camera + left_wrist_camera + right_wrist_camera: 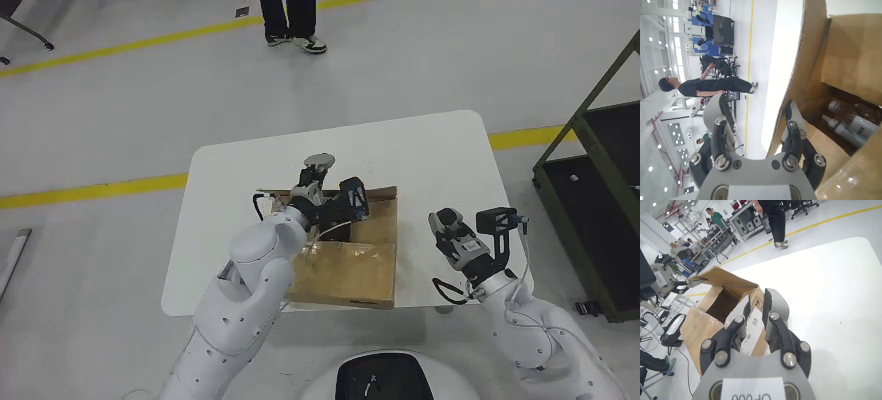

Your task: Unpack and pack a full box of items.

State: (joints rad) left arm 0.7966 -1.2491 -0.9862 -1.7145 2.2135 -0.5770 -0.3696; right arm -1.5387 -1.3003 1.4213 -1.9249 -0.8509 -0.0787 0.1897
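Left gripper point(756, 100) apart, straddling the raised flap point(810, 56) of the box point(350, 270) | right gripper point(757, 294) slightly apart, empty, beside the box | I judge left nearer.

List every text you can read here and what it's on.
Paper tag on the right gripper: upside down, cut off by the frame, not surely readable.
Side tag on the left gripper: too small.
Label on the box: too small.
Bottles in the box: print blurred.

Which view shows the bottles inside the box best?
Left wrist view: white bottles lie plainly inside the box. The right wrist view gives a dark opening; from the top, flaps and the left arm cover it.
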